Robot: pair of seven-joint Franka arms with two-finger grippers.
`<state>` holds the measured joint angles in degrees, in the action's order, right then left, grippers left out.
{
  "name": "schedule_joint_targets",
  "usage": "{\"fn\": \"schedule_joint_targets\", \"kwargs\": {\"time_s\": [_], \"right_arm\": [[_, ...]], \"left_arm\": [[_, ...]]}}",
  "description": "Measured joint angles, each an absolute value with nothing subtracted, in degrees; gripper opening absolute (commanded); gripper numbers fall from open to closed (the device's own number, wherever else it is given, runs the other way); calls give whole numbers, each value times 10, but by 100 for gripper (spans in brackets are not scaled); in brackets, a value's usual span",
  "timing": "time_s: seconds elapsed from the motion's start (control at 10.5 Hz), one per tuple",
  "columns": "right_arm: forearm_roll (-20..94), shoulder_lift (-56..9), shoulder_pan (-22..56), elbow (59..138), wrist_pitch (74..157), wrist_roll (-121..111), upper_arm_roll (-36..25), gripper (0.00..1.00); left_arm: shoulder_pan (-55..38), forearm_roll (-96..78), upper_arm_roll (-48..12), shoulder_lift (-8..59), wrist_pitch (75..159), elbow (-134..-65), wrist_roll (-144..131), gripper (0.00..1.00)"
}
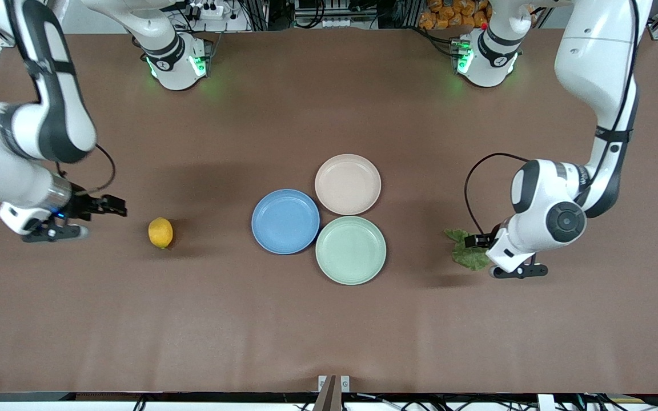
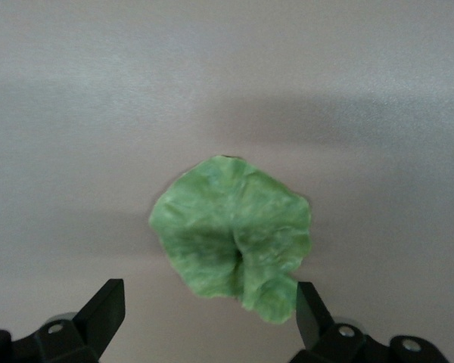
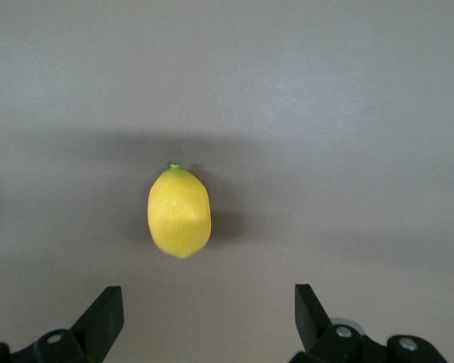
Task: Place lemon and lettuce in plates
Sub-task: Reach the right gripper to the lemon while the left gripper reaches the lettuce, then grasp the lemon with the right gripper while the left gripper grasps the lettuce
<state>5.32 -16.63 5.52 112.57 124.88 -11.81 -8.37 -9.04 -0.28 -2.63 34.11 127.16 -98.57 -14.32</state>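
Note:
The lemon (image 1: 160, 232) lies on the brown table toward the right arm's end; the right wrist view shows it (image 3: 179, 212) just ahead of the fingers. My right gripper (image 1: 113, 206) is open and empty beside it (image 3: 208, 306). The green lettuce (image 1: 467, 251) lies flat toward the left arm's end and shows in the left wrist view (image 2: 233, 234). My left gripper (image 1: 477, 241) hangs over its edge, open and empty (image 2: 209, 310), one finger close to the leaf's rim. The blue plate (image 1: 285, 221) and the beige-pink plate (image 1: 348, 184) sit empty mid-table.
A mint green plate (image 1: 350, 249) sits empty, touching the other two plates, nearest to the front camera. The arms' bases stand along the table's edge away from the camera.

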Motion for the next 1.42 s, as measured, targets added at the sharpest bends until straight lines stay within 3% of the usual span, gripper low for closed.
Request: {"fn": "schedule_joint_targets", "kwargs": {"time_s": [0.19,0.38,0.57,0.76,0.95,1.04,1.14,1.23,1.33,1.42], "right_arm": [[53,-219,63,1140,1335,-118,-82,100],[62,-255,64,1144,1386,-118,-73,100],[80,-266,66,1144,1392,-118,-61,100],[81,-272,67,1145,1392,-118,-55,100],[82,-284,68,1146,1392,-118,-55,97],[82,-290,68,1146,1393,-118,-54,65],[82,-295,68,1146,1393,-118,-52,34],[82,-296,69,1146,1392,-118,-51,14],[82,-295,69,1141,1381,-118,-49,0],[84,-292,70,1127,1353,-114,-42,0]], "left_arm": [[-104,-3,-27,358,1298,-989,-159,100],[-106,-3,-26,375,1316,-991,-160,94],[-104,-3,-25,382,1319,-991,-160,81],[-104,-3,-23,382,1319,-991,-160,56],[-104,-3,-23,382,1319,-991,-160,14],[-103,-3,-22,382,1319,-991,-160,0],[-103,-3,-22,382,1319,-991,-160,0],[-103,-3,-21,382,1319,-991,-160,0],[-102,-3,-21,382,1319,-991,-160,0],[-102,-3,-21,382,1320,-990,-160,0]]}}
